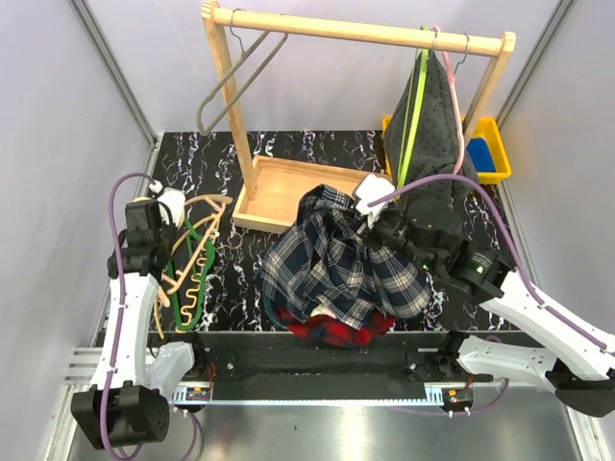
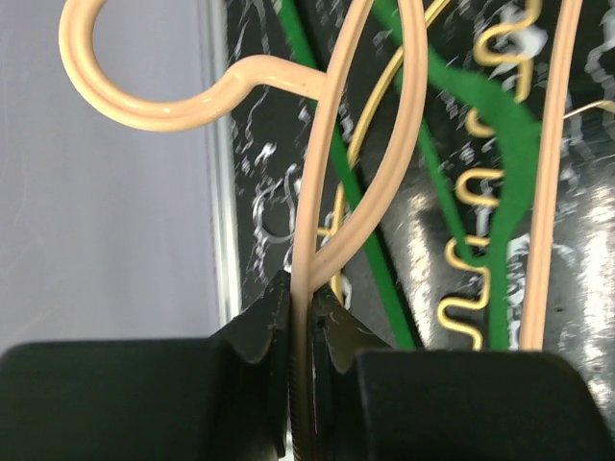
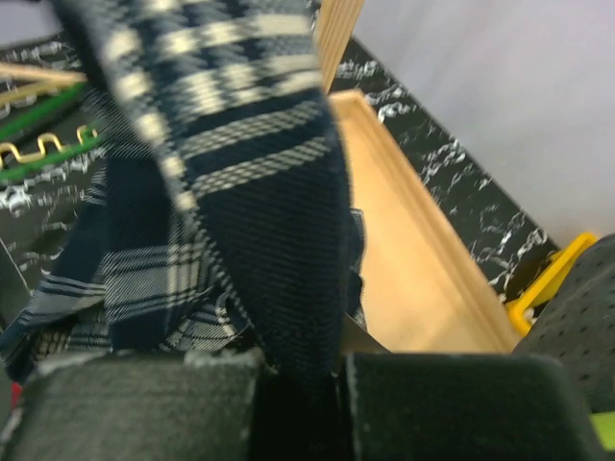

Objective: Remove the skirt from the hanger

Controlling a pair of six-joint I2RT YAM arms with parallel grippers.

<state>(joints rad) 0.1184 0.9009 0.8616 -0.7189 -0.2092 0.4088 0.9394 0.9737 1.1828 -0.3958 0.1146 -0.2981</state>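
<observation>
Skirt (image 1: 332,264), navy-and-white plaid cloth, heaped at frame centre, fold pinched in closed right gripper (image 3: 293,375); left gripper (image 2: 306,312) clamps peach plastic hanger (image 2: 322,182) at left; best drawn away slowly, hanger held firm.

Robotics lab test cell: grey panel walls (image 1: 58,144) and aluminium frame posts (image 1: 110,62) around wooden garment rack (image 1: 360,31); marbled black table (image 1: 317,154) beneath it.

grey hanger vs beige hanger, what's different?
Grey hanger hangs tilted from the wooden rail; beige hanger is held above the table. Grey hanger is free of grippers; beige hanger is pinched by the left gripper. Both carry no garment.
</observation>
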